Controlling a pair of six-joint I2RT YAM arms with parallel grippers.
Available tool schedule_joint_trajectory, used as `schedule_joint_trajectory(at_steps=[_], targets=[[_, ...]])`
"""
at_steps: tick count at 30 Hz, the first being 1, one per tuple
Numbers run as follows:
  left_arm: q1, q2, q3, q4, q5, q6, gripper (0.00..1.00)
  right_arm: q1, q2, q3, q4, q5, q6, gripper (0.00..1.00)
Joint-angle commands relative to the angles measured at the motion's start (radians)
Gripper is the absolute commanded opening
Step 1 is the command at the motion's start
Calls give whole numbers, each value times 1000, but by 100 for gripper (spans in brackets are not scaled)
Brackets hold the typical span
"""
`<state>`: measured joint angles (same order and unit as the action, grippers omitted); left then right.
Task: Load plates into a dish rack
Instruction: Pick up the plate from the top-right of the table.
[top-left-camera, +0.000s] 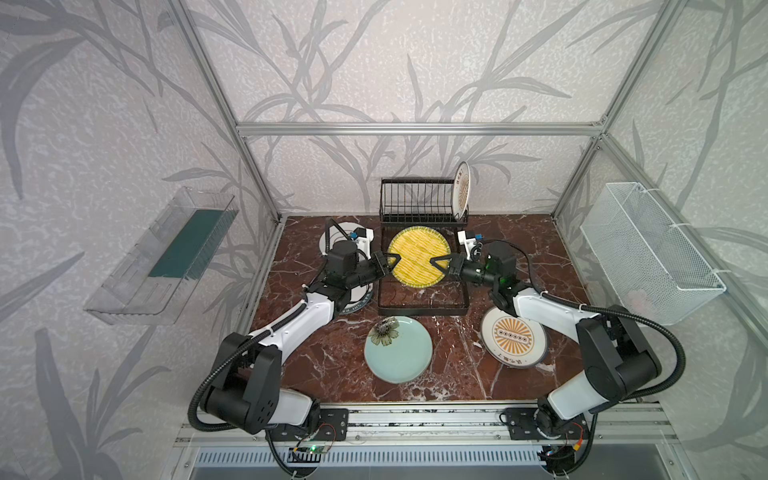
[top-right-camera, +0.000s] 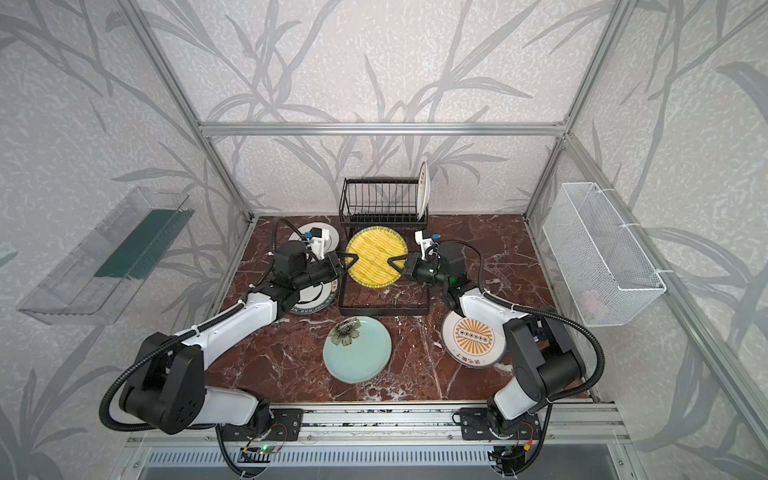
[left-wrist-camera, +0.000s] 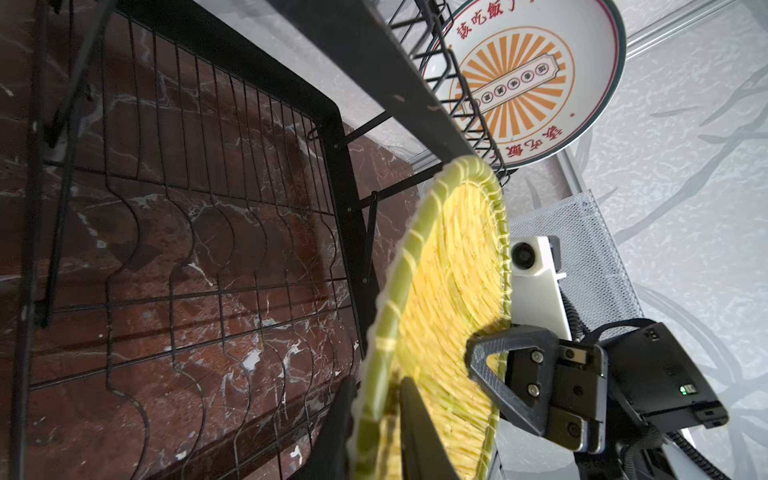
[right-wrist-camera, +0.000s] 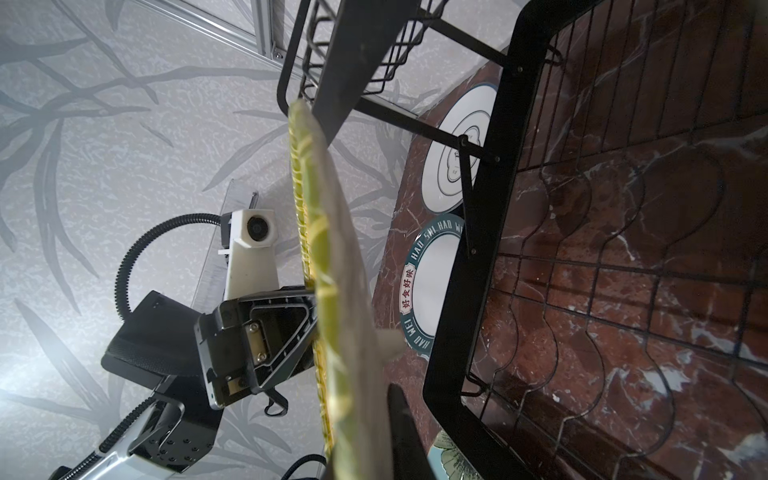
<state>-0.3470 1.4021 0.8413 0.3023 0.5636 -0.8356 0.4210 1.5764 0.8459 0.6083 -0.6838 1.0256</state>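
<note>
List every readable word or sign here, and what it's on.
"HAO WEI", "好食好味": rim of the lettered plate on the table.
"該吃飯": rim of the upright sunburst plate in the rack; centre characters too small.
Too blurred: characters on the flat sunburst plate.

We find the dish rack (top-left-camera: 420, 309) matt black metal wire, the mint plate (top-left-camera: 399, 349) smooth and glazed, the yellow plate (top-left-camera: 419, 257) ribbed like basketwork, and the table (top-left-camera: 332, 357) polished, marble-look.

The yellow striped plate (top-left-camera: 419, 257) tilts above the dish rack (top-left-camera: 415, 203).
</note>
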Motion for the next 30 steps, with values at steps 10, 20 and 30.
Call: schedule_joint_trajectory(at_steps=[10, 20, 30], targets=[[-6, -86, 59, -196, -94, 139, 28, 8, -131, 55, -201, 81, -195, 0], [-3, -137, 93, -329, -172, 231, 29, 8, -274, 121, -468, 231, -357, 0], [-4, -143, 98, -340, -177, 242, 29, 20, -351, 277, -639, 429, -520, 0]])
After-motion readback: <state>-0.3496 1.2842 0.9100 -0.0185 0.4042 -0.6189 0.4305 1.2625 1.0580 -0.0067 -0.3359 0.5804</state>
